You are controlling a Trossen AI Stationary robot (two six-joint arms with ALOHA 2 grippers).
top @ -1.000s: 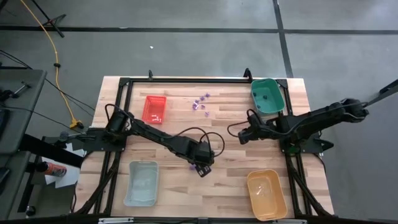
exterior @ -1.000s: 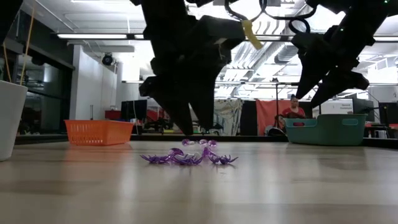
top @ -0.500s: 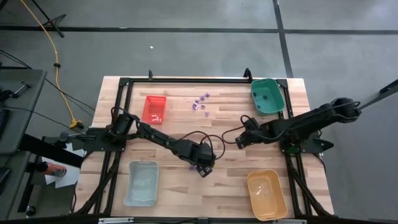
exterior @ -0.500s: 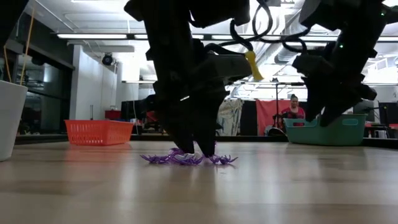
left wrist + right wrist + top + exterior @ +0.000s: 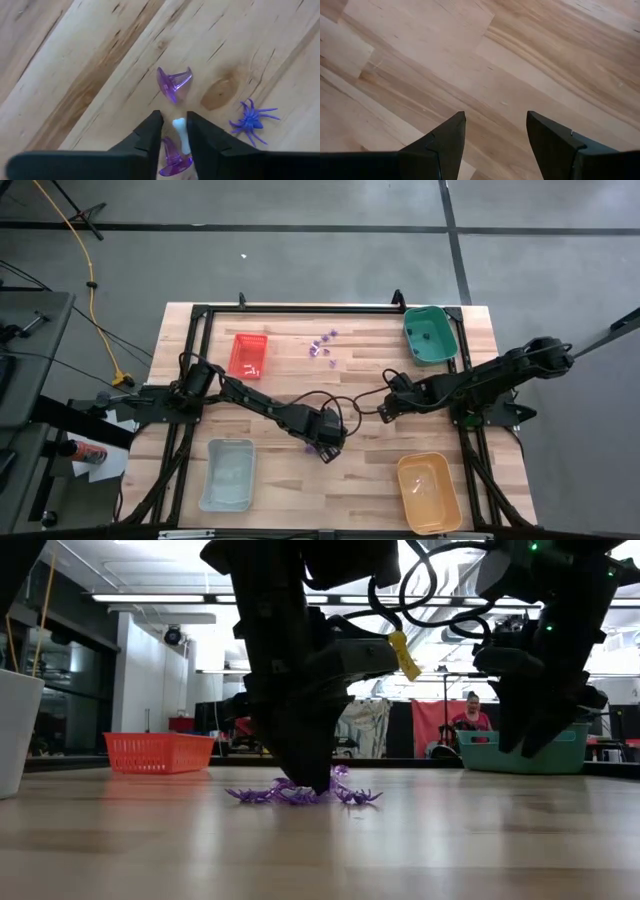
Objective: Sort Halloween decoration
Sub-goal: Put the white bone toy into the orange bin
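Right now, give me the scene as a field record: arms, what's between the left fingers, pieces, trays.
left gripper: down at the table among the purple pieces, fingers narrowed around a white bone piece; grip not confirmed
right gripper: open over bare wood, nothing between its fingers
near left fingers: purple hat-shaped piece, purple spider, another purple piece
second cluster: small purple pieces near the table's far edge
trays: red tray, green tray, pale blue tray, orange tray
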